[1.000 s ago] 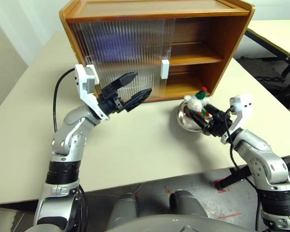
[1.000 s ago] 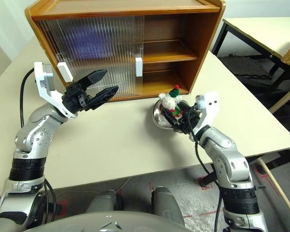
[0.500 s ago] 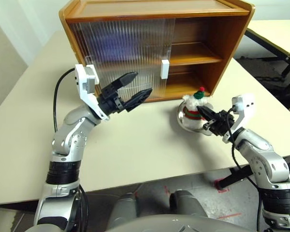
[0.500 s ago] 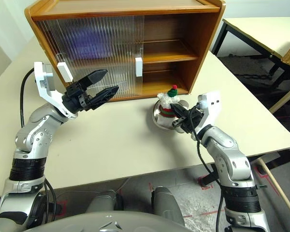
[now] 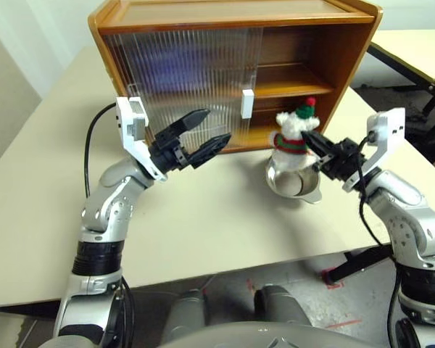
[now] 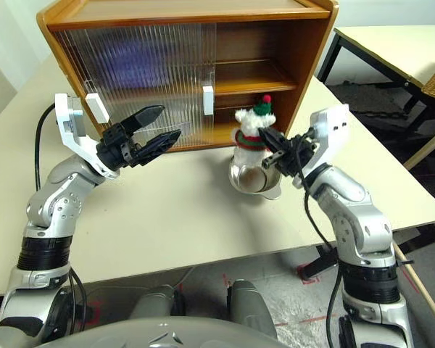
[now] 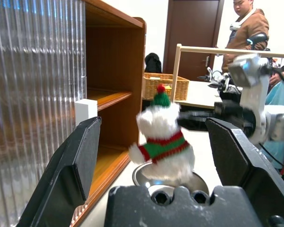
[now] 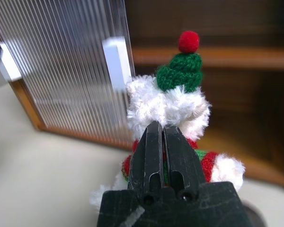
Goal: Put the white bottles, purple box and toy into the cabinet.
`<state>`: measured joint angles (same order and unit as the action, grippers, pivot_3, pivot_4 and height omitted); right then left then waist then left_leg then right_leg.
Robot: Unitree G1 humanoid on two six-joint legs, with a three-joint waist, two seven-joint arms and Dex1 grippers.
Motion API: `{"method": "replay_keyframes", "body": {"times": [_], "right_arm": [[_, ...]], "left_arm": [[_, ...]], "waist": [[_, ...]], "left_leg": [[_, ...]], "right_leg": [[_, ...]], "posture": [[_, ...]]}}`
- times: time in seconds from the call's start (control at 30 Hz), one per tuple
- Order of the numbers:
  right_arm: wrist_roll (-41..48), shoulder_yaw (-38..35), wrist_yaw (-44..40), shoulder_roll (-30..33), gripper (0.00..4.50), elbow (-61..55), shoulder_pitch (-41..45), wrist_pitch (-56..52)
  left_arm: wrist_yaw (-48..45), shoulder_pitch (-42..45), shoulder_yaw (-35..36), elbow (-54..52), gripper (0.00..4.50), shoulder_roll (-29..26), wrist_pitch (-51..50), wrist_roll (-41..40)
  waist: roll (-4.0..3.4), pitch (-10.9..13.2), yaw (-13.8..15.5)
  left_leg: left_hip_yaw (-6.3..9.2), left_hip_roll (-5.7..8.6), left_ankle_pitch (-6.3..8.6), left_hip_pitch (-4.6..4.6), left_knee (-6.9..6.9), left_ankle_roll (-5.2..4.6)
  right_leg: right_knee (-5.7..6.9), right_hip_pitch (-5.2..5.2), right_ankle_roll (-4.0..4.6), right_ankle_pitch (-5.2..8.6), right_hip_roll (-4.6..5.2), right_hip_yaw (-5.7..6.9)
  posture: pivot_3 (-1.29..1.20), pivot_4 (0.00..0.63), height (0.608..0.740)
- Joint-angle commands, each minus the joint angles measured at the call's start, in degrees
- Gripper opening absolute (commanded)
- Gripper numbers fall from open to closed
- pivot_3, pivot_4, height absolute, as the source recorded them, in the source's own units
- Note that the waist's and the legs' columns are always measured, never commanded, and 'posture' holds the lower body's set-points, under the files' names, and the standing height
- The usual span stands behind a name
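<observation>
Head views: your right gripper [image 5: 313,142] has its two black fingers pressed together on the toy [image 5: 293,133], pinching the snowman at its back. The toy hangs upright from those fingertips, above the metal bowl [image 5: 295,183], which sits on the table [image 5: 217,225] just below the gripper. Beyond the fingertips stands the cabinet [image 5: 232,72]; its right half is open, and the middle shelf [image 5: 290,81] lies just past and above the toy's hat. Your left gripper [image 5: 212,129] is spread wide and holds nothing. It hovers over the table in front of the ribbed sliding doors [image 5: 181,76], with the white handle [image 5: 247,104] just past its fingertips. The two grippers are well apart, tips pointing roughly toward each other.

Left wrist view: the left fingers [image 7: 68,175] stand far apart. Between them, and well beyond them, you see the toy above the bowl rim, the right arm behind it. A person [image 7: 244,21] stands in the far background.

Right wrist view: the right fingers [image 8: 163,151] are closed flat against each other, sunk into the toy's white plush. Past the toy you see a door's white handle and the dark open compartment.
</observation>
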<state>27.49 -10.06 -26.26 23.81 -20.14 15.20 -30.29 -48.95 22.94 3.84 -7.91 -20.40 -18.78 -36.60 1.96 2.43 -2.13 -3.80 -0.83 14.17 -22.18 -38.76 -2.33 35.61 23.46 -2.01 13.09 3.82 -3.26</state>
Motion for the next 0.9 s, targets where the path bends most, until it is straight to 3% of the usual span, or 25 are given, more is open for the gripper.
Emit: {"method": "replay_keyframes", "body": {"times": [0.03,0.33,0.9], "right_arm": [[1.88,-2.29,0.6,1.29,0.04,-0.12,3.87,-1.33],[1.19,-3.95,-0.94,4.72,0.04,8.97,15.62,1.09],[-5.62,-1.73,-7.65,4.52,0.04,35.84,29.3,14.91]], "left_arm": [[-0.67,0.8,-0.67,1.18,4.5,0.31,0.18,0.38],[-0.26,0.57,-0.57,0.81,4.5,0.6,0.24,0.44],[1.59,-1.18,0.17,-1.53,4.5,0.18,0.01,0.19]], "waist": [[0.0,0.0,-0.09],[0.0,0.0,-0.06],[-0.01,0.0,0.03]], "left_leg": [[0.0,0.0,0.0,0.01,0.0,0.0],[0.0,0.0,-0.13,0.0,-0.02,-0.22],[0.0,-0.01,-0.16,-0.01,-0.01,-0.28]], "right_leg": [[0.0,0.0,0.0,0.0,0.0,0.0],[-0.01,-0.01,0.03,-0.01,-0.01,0.01],[-0.01,0.0,-0.01,-0.17,0.0,-0.02]], "posture": [[-0.03,0.0,0.74],[-0.01,0.0,0.74],[0.04,0.0,0.74]]}}
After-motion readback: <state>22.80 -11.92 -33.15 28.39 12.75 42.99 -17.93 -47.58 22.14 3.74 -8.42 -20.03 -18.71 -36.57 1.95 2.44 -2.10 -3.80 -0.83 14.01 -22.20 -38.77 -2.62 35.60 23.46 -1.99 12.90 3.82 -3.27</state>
